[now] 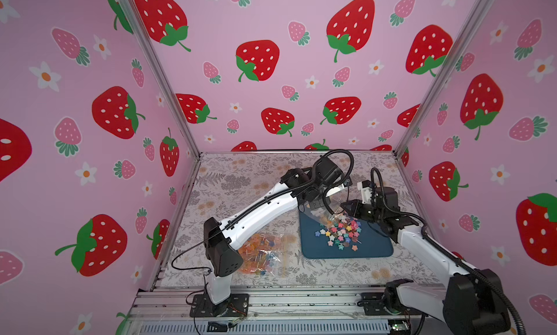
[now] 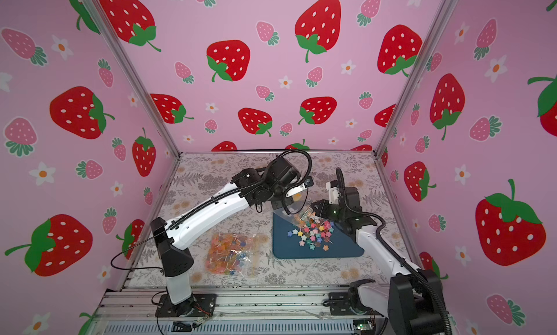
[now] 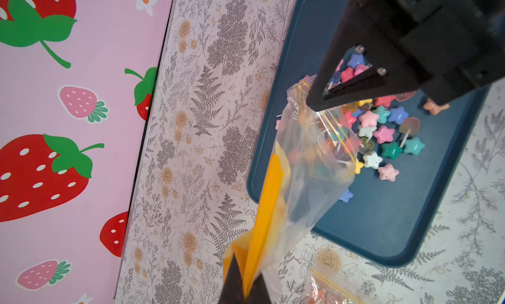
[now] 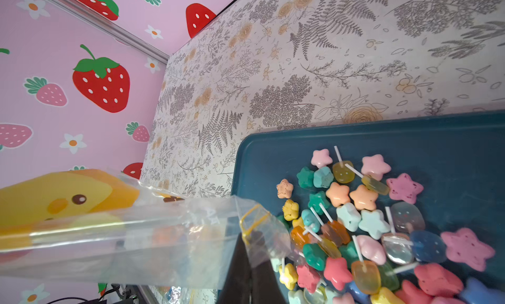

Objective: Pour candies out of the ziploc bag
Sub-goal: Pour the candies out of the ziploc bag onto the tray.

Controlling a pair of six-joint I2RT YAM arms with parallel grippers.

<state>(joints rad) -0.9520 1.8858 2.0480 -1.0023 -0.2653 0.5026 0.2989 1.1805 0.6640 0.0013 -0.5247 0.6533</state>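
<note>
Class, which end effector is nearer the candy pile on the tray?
Right. The right end effector pinches the bag at its mouth, just beside the pile; the left end effector holds the bag's raised far end, farther off.

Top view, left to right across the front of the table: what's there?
left arm's base → second bag, full of sweets → blue tray holding the poured candies → right arm's elbow. Skipped: the held ziploc bag, which overlaps the tray.
</note>
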